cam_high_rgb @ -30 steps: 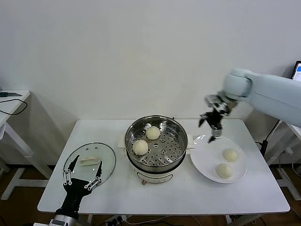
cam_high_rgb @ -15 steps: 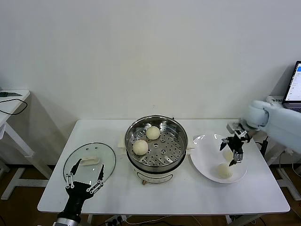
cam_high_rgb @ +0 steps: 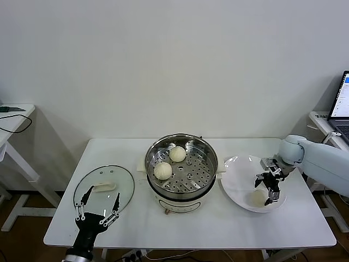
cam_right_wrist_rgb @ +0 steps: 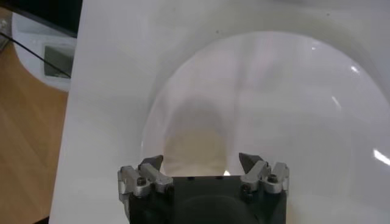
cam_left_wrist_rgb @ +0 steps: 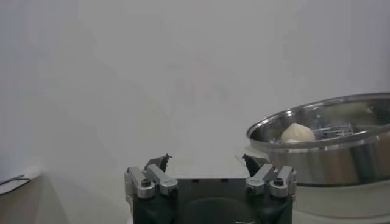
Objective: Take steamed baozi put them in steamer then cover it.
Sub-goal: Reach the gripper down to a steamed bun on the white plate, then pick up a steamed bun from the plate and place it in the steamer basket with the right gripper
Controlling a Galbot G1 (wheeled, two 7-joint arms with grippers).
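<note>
The steamer (cam_high_rgb: 181,176) stands mid-table with two baozi inside, one at the back (cam_high_rgb: 177,153) and one at the left (cam_high_rgb: 162,171). My right gripper (cam_high_rgb: 265,191) is open and low over the white plate (cam_high_rgb: 234,180). In the right wrist view a baozi (cam_right_wrist_rgb: 196,146) lies between its open fingers (cam_right_wrist_rgb: 201,163). In the head view one plate baozi (cam_high_rgb: 256,198) shows by the fingertips; the other is hidden behind the gripper. The glass cover (cam_high_rgb: 103,185) lies flat on the table at the left. My left gripper (cam_high_rgb: 98,214) is open and empty just in front of it.
The left wrist view shows the steamer's rim (cam_left_wrist_rgb: 323,125) with a baozi (cam_left_wrist_rgb: 297,132) inside, off to one side of the open left gripper (cam_left_wrist_rgb: 207,163). A laptop (cam_high_rgb: 341,106) stands on a side table at the far right. A white wall is behind the table.
My right arm swung from above the plate's back edge down onto the plate and lowered over a baozi. My left gripper stayed almost still.
</note>
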